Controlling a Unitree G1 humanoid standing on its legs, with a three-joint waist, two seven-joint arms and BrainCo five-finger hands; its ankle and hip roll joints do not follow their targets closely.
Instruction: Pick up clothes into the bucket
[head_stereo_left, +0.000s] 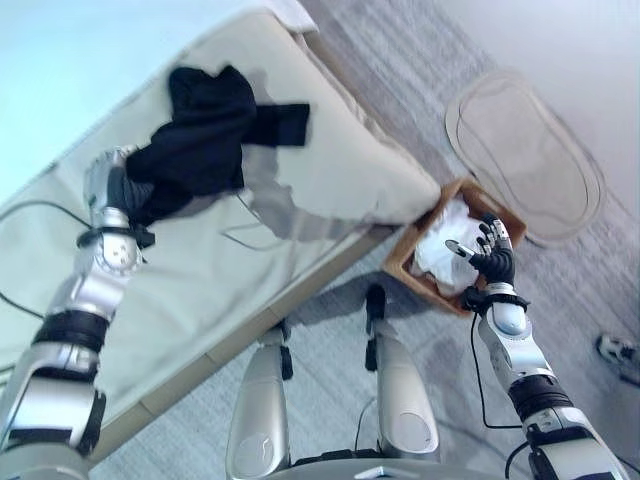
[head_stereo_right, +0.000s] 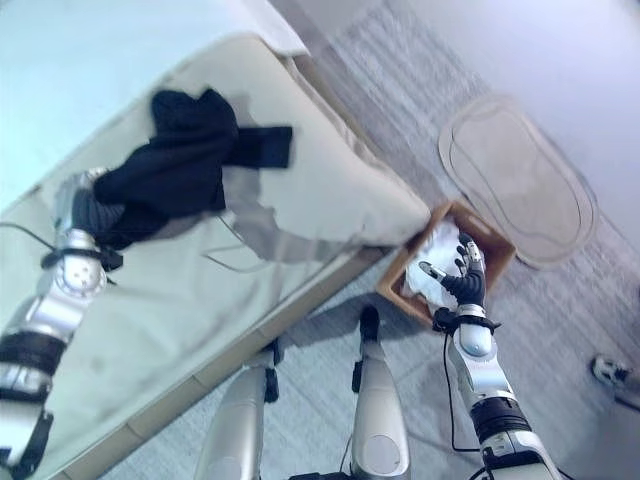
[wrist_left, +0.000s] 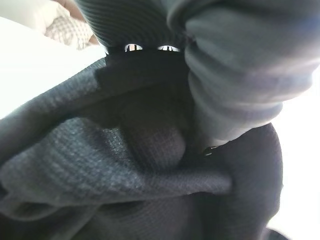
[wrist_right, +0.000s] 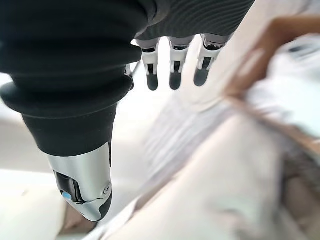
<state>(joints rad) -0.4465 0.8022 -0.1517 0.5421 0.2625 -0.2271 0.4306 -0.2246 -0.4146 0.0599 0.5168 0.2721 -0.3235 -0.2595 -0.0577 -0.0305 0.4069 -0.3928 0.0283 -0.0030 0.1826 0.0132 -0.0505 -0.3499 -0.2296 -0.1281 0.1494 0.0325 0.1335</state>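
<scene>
A black garment is held up above the beige bed. My left hand holds its lower left end, with the cloth draped over it. The left wrist view has the dark knitted cloth pressed close against the hand. A brown basket stands on the floor by the bed's corner and holds white clothes. My right hand hovers over the basket, open, its fingers straight and holding nothing.
An oval beige rug lies on the carpet beyond the basket. A person's shoe shows at the right edge. White bedding sits at the bed's far end.
</scene>
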